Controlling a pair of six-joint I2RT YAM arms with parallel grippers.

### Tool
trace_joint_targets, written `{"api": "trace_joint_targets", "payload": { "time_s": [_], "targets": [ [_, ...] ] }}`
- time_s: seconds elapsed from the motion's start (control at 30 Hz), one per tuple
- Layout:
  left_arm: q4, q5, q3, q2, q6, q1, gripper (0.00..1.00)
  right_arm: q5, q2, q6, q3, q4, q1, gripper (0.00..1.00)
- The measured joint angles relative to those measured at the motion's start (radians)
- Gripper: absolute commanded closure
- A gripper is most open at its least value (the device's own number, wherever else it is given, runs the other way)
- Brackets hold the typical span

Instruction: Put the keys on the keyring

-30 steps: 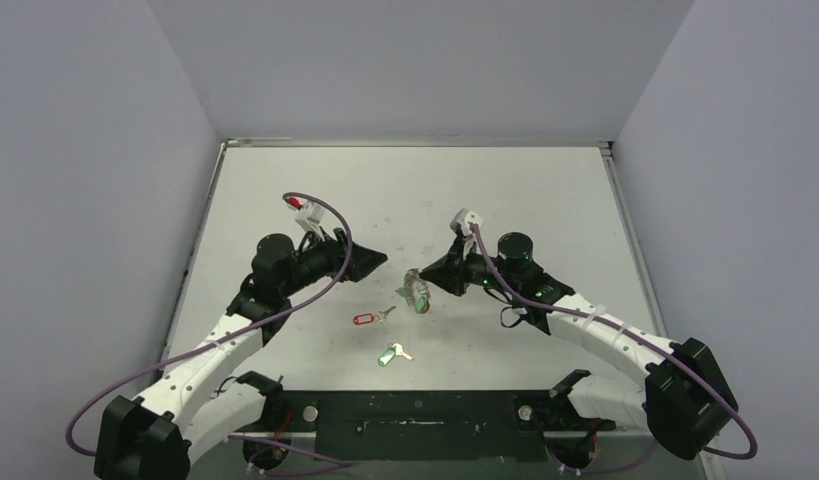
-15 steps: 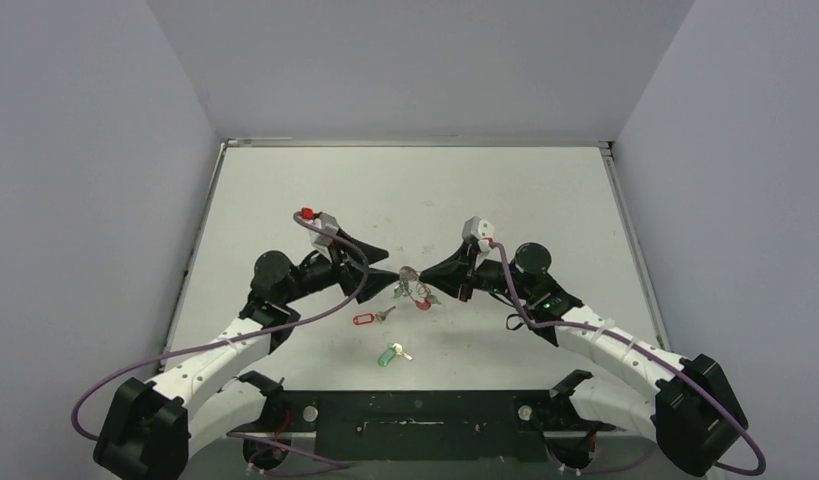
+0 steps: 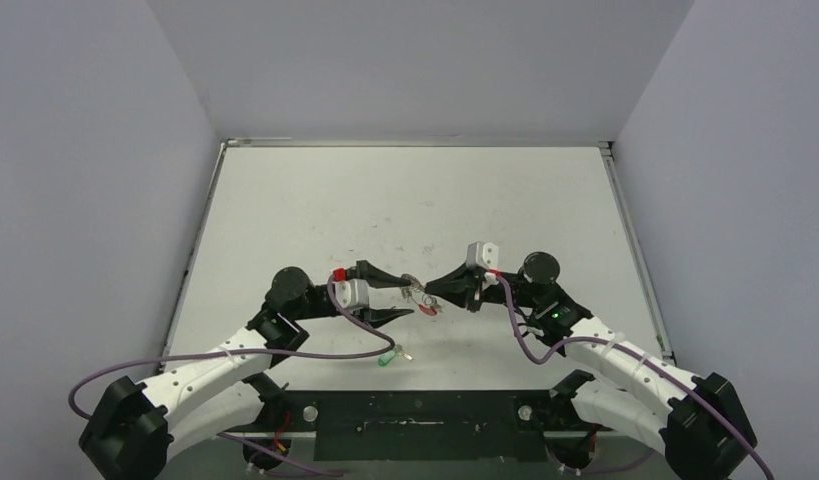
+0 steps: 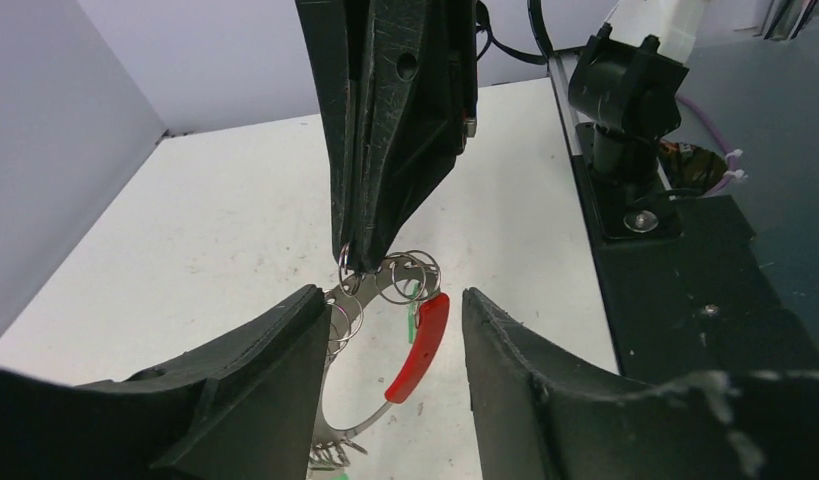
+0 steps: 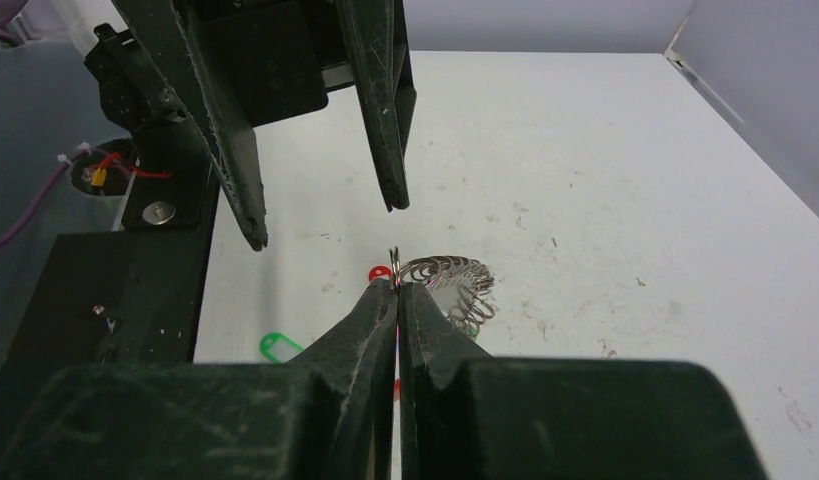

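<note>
Grips the keyring (image 4: 422, 340) by one rim loop in the tightly closed right pincer (image 5: 396, 285), hanging it toward the table (image 3: 385, 190) just beyond the tips of the wide-spread, empty fingers of the left pincer (image 4: 393, 300), with a green-tagged key (image 3: 388, 356) lying loose nearer that side.

a white tabletop (image 3: 405, 190), flecked with small grey scuffs, sits under even light between pale lavender-grey walls (image 3: 85, 170) on three sides, with a thin metal rim (image 3: 415, 143) at its far edge and a black metal plate (image 3: 415, 412) along its near edge.
</note>
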Motion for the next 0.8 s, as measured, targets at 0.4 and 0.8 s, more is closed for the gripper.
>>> {"api": "trace_joint_targets", "payload": {
  "time_s": [0.4, 0.8],
  "targets": [
    [0.018, -0.064, 0.000, 0.056, 0.093, -0.026, 0.70, -0.003, -0.007, -0.015, 0.000, -0.017, 0.002, 1.00],
    [0.088, -0.107, 0.001, 0.126, 0.081, -0.058, 0.82, 0.006, -0.008, -0.015, 0.000, -0.019, 0.014, 1.00]
  ]
}}
